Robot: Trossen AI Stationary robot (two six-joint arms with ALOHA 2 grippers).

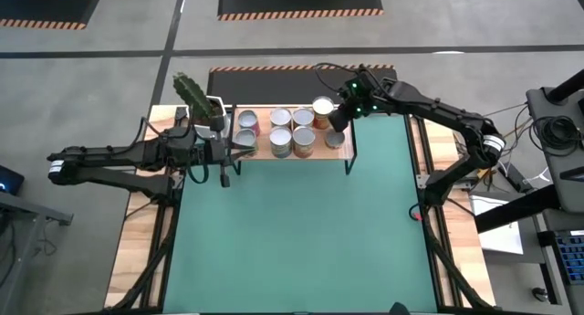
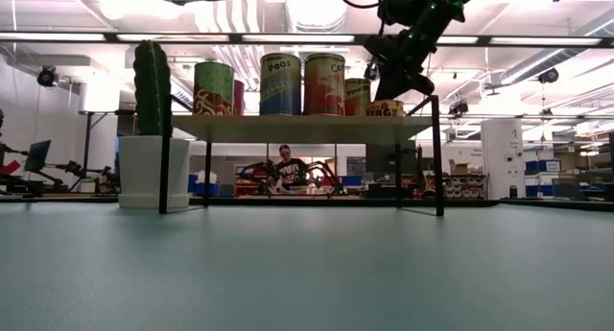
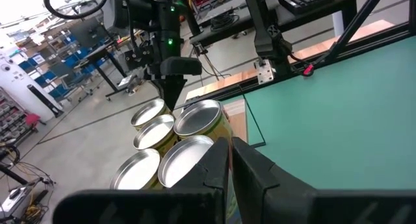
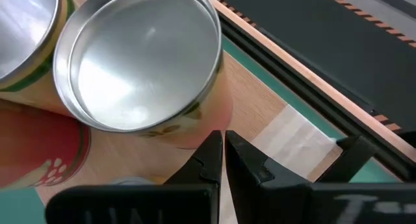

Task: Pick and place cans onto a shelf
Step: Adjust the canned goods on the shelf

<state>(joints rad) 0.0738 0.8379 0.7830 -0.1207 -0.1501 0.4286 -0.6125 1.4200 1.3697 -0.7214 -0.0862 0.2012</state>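
Two arms are both up at the far edge of the table (image 1: 301, 242), meeting at the shelf (image 1: 265, 153) from opposite sides. The right arm stretches in with its elbow out near the table's right edge and its wrist angled down, so the right gripper (image 1: 336, 120) hangs just over the right end of the shelf, right beside the cans (image 1: 292, 131); its fingers are pressed together with nothing between them, which the right wrist view shows clearly (image 4: 223, 149). The left arm lies nearly flat and straight across the left side, and the left gripper (image 1: 239, 150) sits at the shelf's left end, fingers also together and empty (image 3: 231, 152). All the cans I can see stand upright on the shelf board, spread along it from the left end to the right. A cactus (image 1: 193, 98) in a white pot (image 1: 212, 110) stands by the shelf's left end.
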